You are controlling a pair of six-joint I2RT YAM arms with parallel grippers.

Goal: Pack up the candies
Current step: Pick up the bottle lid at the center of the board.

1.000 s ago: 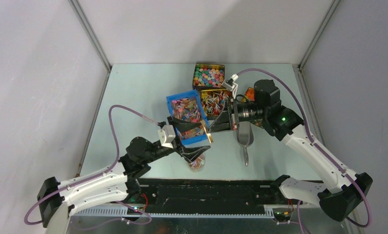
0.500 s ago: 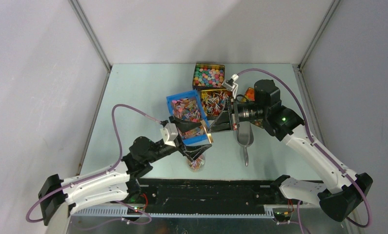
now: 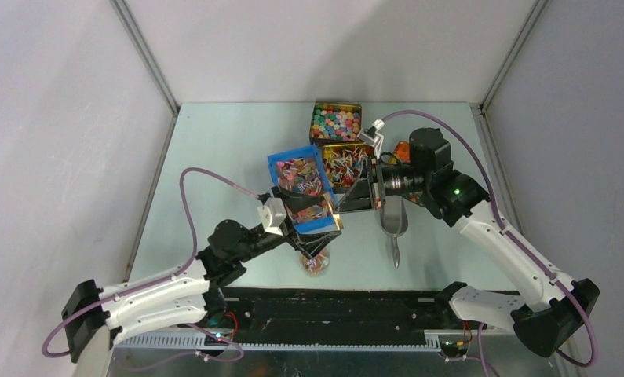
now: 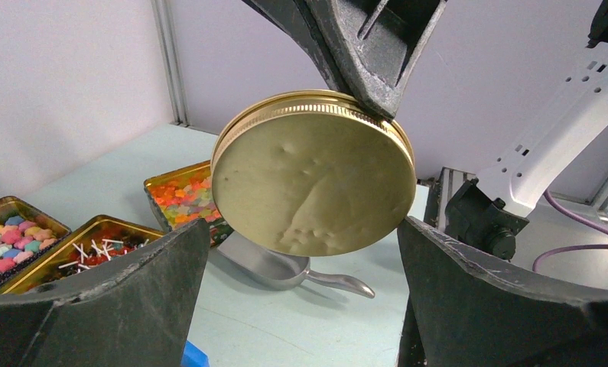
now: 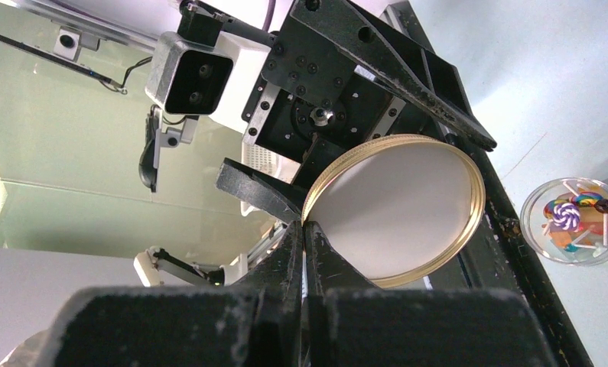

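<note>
My right gripper pinched the gold lid by its rim, between the spread fingers of my left gripper (no contact yet, I judged), so the left needed a square hold across the lid before any release, with the candies in the jar below it.

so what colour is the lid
the lid is plain gold metal, clearest in the left wrist view

Right gripper is pinching the gold lid by its left rim at centre frame, fingers pressing tight together. Left gripper is facing in from upper middle, fingers spreading wide around the lid. Lower right, a clear jar is sitting on the pale surface, holding a few candies.
</note>
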